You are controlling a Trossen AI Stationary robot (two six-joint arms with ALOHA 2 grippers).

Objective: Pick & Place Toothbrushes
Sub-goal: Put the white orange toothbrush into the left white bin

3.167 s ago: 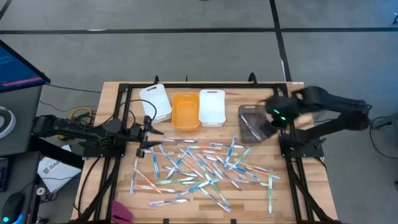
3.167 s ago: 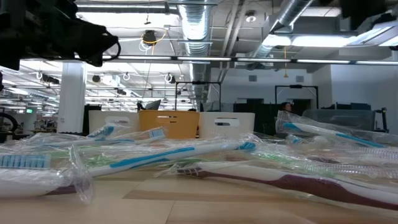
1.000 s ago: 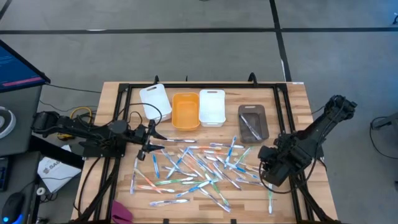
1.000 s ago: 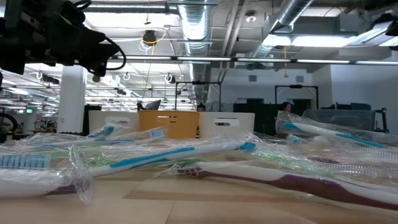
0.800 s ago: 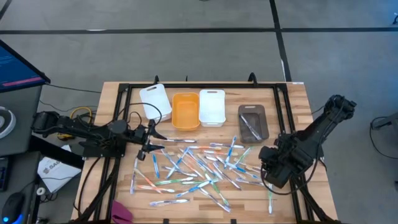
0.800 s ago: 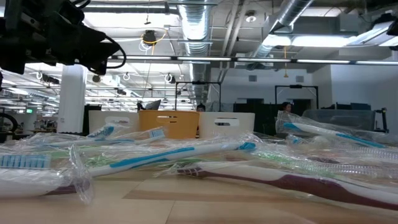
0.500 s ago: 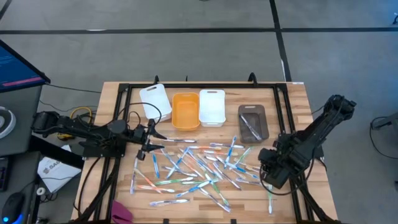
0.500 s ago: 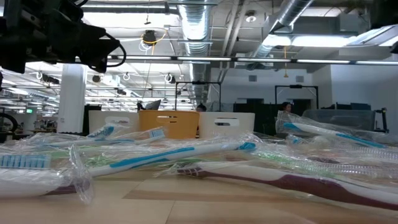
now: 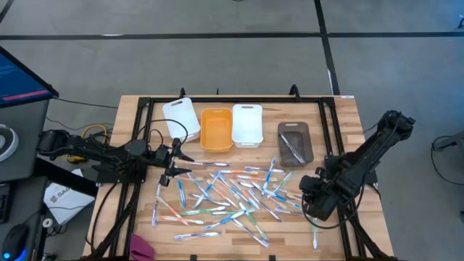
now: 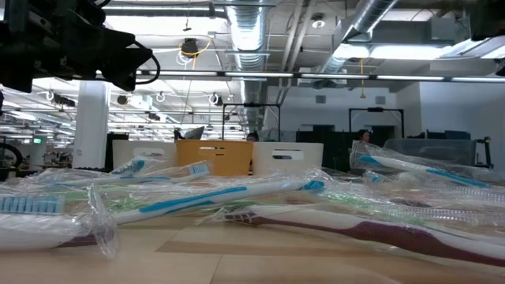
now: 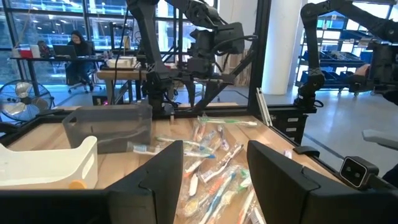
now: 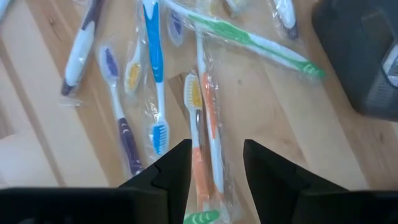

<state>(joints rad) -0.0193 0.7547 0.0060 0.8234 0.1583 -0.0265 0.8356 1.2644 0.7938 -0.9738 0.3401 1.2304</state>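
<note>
Several toothbrushes [image 9: 232, 192] in clear wrappers, blue, white, green and orange, lie scattered flat on the wooden table [image 9: 130, 116]. My right gripper [image 9: 310, 204] hangs open over the pile's right end, pointing steeply down. In the right wrist view its fingers [image 12: 180, 158] stand either side of an orange-and-white toothbrush [image 12: 200, 127], above it and touching nothing. My left gripper [image 9: 181, 161] waits open and level at the pile's left end, also seen as my left gripper [image 11: 214, 155]. One toothbrush [image 9: 291, 148] lies in the grey bin [image 9: 305, 133].
Along the far side stand a tilted white bin [image 9: 181, 118], an orange bin [image 9: 216, 129], a white bin [image 9: 247, 125] and the grey bin. A black frame [image 9: 217, 98] rims the table. A green toothbrush [image 12: 261, 43] and a blue one [image 12: 152, 56] lie beside the orange one.
My right gripper has sunk well down toward the toothbrushes at the right end of the pile, staying open. The toothbrushes and my left gripper have kept still.
</note>
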